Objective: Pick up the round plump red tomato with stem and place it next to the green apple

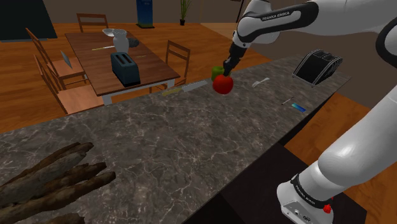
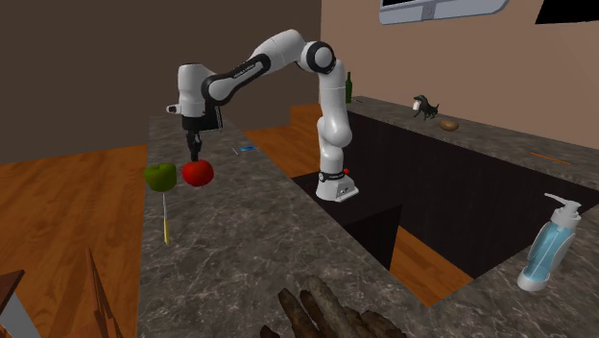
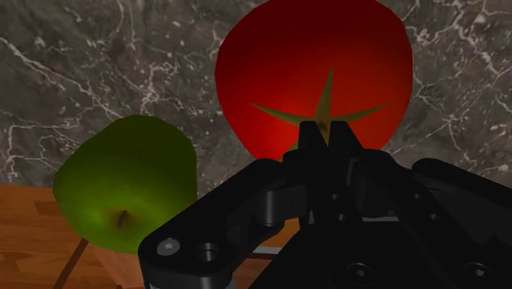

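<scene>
The round red tomato (image 1: 222,84) (image 2: 198,174) (image 3: 287,74), with a green star-shaped stem, is at the dark marble counter's (image 1: 159,140) far edge. The green apple (image 1: 217,70) (image 2: 160,177) (image 3: 123,181) sits right beside it, close to the edge, nearly touching. My black gripper (image 1: 226,69) (image 2: 195,156) (image 3: 326,131) points straight down onto the tomato's top. Its fingers are closed together on the stem. Whether the tomato rests on the counter or hangs just above it, I cannot tell.
A knife (image 1: 184,88) (image 2: 165,226) lies on the counter near the apple. A fork (image 1: 260,82), a small blue item (image 1: 298,106) and a black appliance (image 1: 316,65) lie toward the shoulder view's right. Rough brown logs (image 1: 44,178) lie at its lower left.
</scene>
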Motion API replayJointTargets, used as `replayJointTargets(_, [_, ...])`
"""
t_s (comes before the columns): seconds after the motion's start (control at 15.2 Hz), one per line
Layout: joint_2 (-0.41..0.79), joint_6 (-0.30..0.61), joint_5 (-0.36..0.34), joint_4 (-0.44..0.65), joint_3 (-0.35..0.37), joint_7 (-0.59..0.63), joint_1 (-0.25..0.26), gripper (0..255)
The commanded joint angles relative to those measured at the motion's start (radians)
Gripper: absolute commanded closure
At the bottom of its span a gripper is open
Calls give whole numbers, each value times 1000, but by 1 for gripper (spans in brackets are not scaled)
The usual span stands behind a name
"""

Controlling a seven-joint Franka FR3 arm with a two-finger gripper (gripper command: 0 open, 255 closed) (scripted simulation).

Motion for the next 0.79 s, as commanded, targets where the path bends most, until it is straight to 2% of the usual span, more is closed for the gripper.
replayJointTargets(0.0, [9,24,0,-14,1,1,1,255])
replayJointTargets(0.33, [36,90,0,-54,1,-2,2,255])
replayJointTargets(0.73, [36,90,0,-54,1,-2,2,255])
